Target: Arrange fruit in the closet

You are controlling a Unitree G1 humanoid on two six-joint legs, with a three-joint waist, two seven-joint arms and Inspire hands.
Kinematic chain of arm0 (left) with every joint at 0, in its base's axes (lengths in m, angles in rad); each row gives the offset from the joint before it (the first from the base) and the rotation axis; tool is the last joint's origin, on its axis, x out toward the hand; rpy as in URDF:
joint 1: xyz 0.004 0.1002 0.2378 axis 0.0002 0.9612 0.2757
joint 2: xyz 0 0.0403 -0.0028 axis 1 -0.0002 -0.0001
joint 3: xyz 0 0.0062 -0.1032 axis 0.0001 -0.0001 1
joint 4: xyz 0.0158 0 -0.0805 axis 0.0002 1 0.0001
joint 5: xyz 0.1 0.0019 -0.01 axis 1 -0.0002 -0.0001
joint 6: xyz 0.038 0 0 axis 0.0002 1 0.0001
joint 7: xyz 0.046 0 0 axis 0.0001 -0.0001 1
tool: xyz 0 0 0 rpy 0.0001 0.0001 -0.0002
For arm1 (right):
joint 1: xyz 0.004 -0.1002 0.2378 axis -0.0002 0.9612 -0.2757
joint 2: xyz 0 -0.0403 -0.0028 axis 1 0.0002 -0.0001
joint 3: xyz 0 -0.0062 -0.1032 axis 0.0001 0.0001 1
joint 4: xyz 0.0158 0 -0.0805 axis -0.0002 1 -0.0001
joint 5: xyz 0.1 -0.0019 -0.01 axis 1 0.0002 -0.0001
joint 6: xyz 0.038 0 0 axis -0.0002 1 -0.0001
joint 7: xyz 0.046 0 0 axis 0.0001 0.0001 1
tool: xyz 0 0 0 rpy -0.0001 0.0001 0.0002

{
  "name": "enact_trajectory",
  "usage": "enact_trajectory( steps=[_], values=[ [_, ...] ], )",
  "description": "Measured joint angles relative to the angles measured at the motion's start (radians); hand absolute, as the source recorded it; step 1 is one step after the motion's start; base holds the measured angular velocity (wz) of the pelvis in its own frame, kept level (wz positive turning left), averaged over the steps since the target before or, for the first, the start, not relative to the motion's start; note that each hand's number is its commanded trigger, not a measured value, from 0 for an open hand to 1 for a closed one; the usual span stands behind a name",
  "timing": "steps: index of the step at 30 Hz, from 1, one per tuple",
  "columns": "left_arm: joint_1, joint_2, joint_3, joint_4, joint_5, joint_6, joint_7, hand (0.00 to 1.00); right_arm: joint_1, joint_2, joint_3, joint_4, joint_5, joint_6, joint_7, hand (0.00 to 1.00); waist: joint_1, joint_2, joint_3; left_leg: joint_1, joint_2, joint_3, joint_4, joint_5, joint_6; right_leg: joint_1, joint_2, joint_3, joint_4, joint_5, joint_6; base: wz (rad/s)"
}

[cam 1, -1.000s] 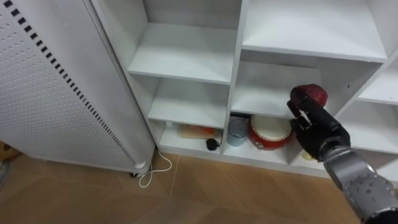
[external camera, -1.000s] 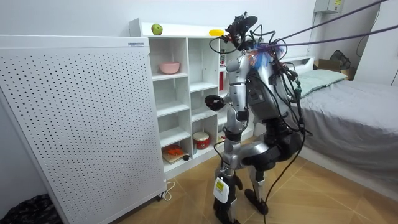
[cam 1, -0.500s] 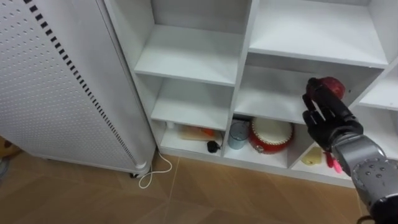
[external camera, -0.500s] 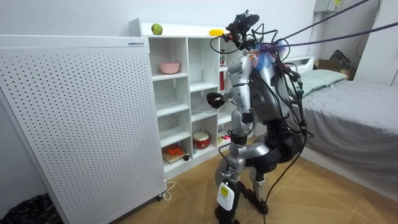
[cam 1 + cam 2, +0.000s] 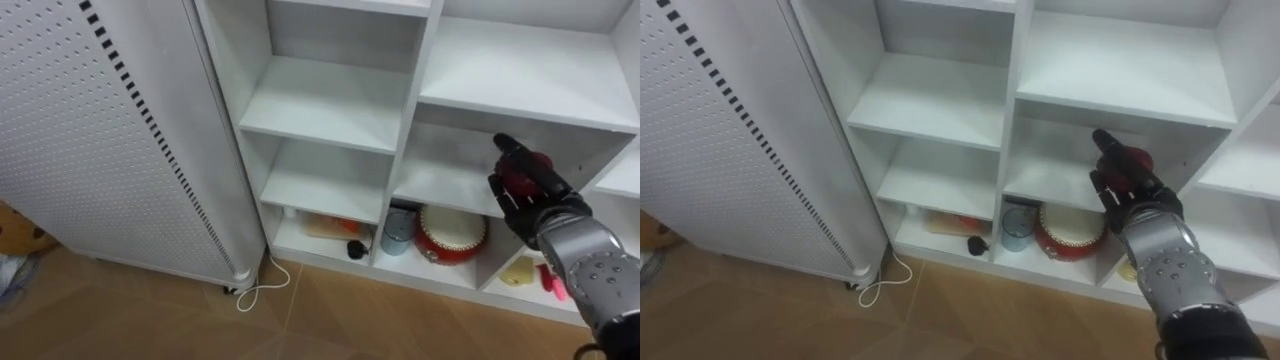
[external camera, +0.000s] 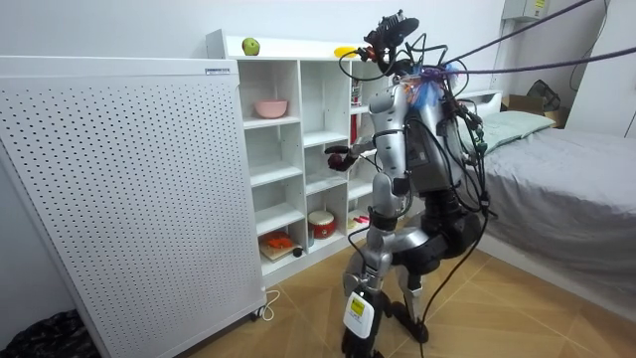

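Note:
My right hand (image 5: 528,196) comes in from the lower right with its fingers curled round a dark red fruit (image 5: 531,168). Hand and fruit are at the mouth of the white closet's middle compartment, just above its shelf (image 5: 440,185). In the right eye view the same hand (image 5: 1127,196) holds the fruit (image 5: 1137,161) at that opening. From the room view I stand facing the closet (image 6: 298,149) with that arm stretched towards it. A green apple (image 6: 250,46) and a yellow fruit (image 6: 345,52) lie on the closet's top.
The bottom row holds a red toy drum (image 5: 451,232), a grey cup (image 5: 399,227), orange things (image 5: 331,225) and a yellow item (image 5: 520,270). A pink bowl (image 6: 270,107) sits on an upper shelf. A white perforated panel (image 5: 90,150) stands left, a bed (image 6: 556,159) behind.
My right hand has carried the red fruit up and forward to the middle compartment's opening, the arm stretching out. The eye view has shifted up and left.

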Motion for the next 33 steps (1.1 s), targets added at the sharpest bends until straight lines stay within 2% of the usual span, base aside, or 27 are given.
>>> enact_trajectory(
  steps=[11,28,33],
  values=[
    [0.065,0.015,-0.001,-0.077,0.008,0.039,0.014,0.0,0.0,-0.003,0.001,0.007,-0.001,0.01,-0.012,0.0,0.013,0.0,-0.0001,0.006,-0.001,-0.011,0.01,-0.003,0.002,0.017,0.0,-0.01,-0.002,0.001,0.004,0.01],
    [0.082,0.021,-0.022,-0.163,0.009,0.04,0.054,0.0,0.0,-0.006,-0.001,0.007,0.041,0.012,-0.053,0.0,0.017,0.001,-0.0008,0.025,0.005,-0.012,0.005,-0.006,0.008,0.045,0.003,-0.021,-0.024,0.004,0.007,-0.01],
    [0.092,0.021,-0.022,-0.176,0.039,0.041,0.054,0.0,0.0,-0.007,-0.024,0.005,0.044,0.011,-0.071,0.0,0.013,0.005,-0.0034,0.028,0.003,-0.014,0.005,-0.01,0.015,0.055,0.005,-0.026,-0.04,0.012,0.017,-0.02]
  ],
)
